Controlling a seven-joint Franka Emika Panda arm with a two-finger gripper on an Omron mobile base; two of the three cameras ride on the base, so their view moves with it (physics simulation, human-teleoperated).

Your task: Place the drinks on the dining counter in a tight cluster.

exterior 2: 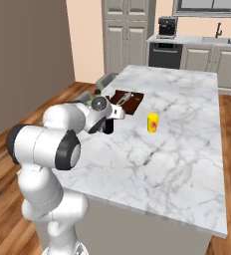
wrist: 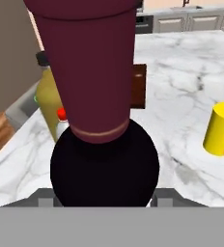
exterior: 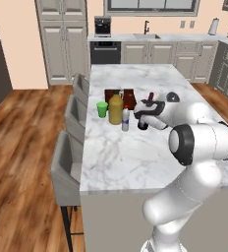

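Wine bottle [wrist: 102, 144] well inside counter edges [exterior: 135, 182]

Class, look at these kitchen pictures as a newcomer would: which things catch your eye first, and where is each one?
The big white robot arm stands out first, leaning over the marble counter. Its gripper is closed on a dark wine bottle, which looms huge in the hand view. Just beside it stand a yellow juice bottle and a small pale bottle, while a bright yellow cup sits apart on the other side.

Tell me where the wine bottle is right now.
The wine bottle stands on the dining counter, clasped by the gripper, just right of the small pale bottle and yellow juice bottle.
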